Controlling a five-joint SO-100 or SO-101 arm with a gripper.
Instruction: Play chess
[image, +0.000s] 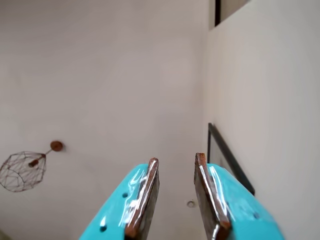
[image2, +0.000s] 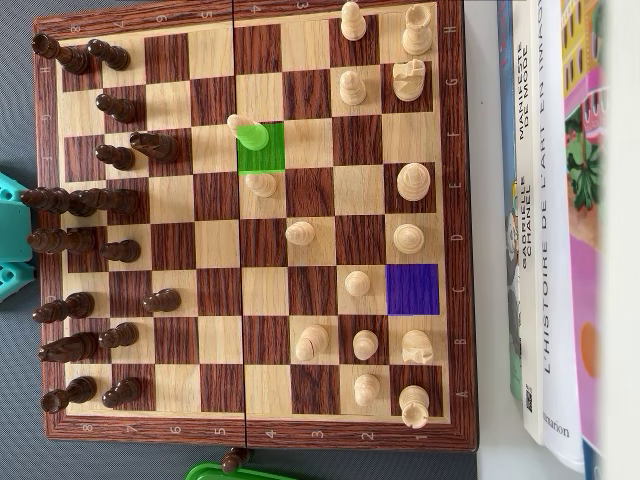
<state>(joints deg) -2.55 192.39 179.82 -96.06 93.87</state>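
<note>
wooden folding chessboard (image2: 255, 425) fills the overhead view, right of the turquoise arm part at the frame's left edge. in the wrist view the turquoise pincer (image: 176, 162) points at a white ceiling (image: 100, 75), jaws narrowly parted, empty. pale wooden bishop (image2: 246, 130) stands on the green square (image2: 268, 155).

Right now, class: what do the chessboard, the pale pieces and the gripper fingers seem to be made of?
Chessboard: looks like varnished wood, with visible grain in both square colours. Pale pieces: probably turned light wood, smooth and rounded, though plastic cannot be ruled out. Gripper fingers: glossy turquoise plastic with bright reflections, faced with brown pads whose material is unclear.
</note>
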